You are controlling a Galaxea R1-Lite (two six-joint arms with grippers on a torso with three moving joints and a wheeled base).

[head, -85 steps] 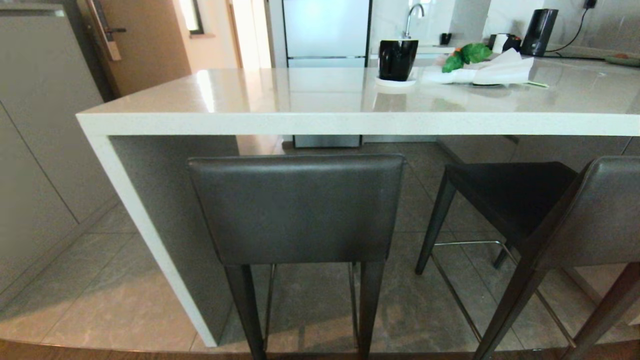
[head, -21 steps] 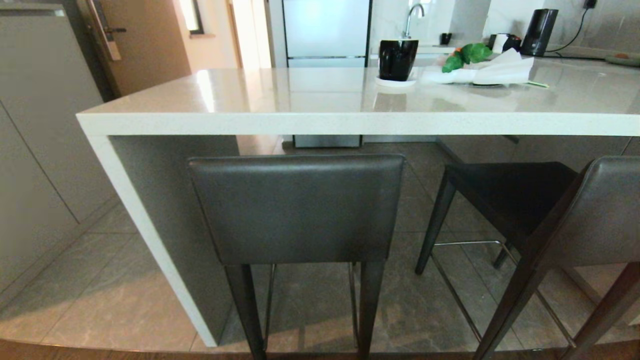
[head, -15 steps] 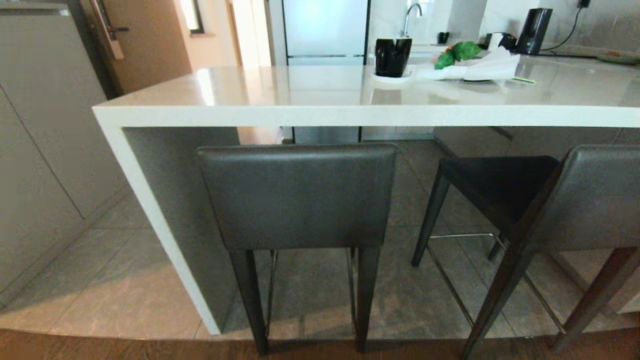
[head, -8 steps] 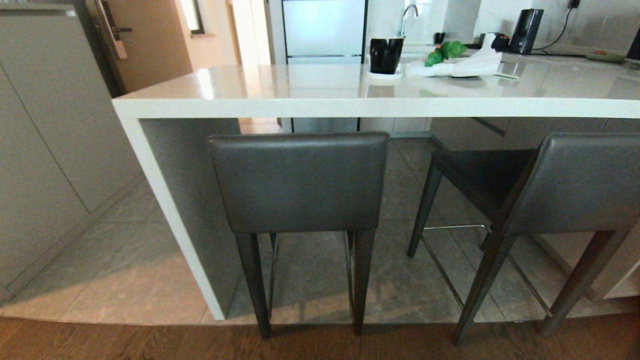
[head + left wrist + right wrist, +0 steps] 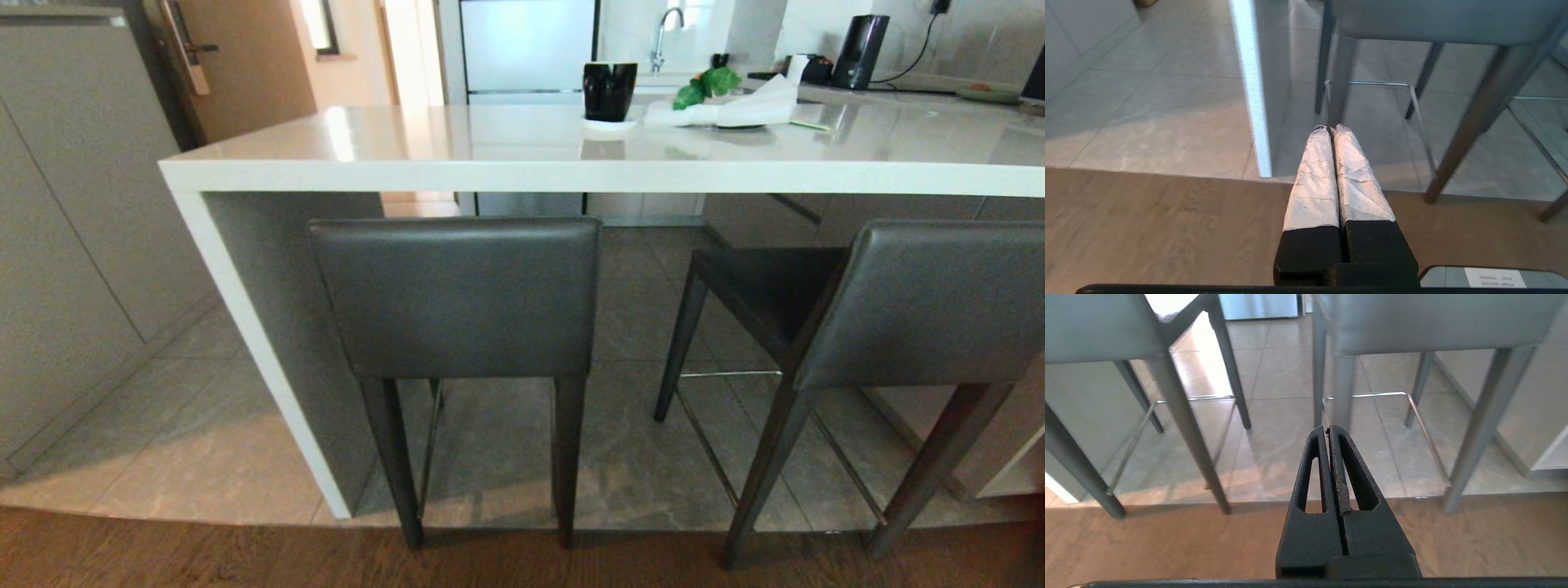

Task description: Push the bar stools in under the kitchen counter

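Where visible, label (image 5: 1494,278) text unreadable

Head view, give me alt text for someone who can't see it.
Two dark grey bar stools stand at a white kitchen counter: the left stool squarely backrest-on, the right stool angled with its seat showing. A black cup and a white cloth sit on the counter; no gripper shows.

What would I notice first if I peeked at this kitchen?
Two dark bar stools: the left stool faces squarely under the long white kitchen counter, and the right stool stands turned at an angle. On the countertop farther back sits a black cup beside green leaves.
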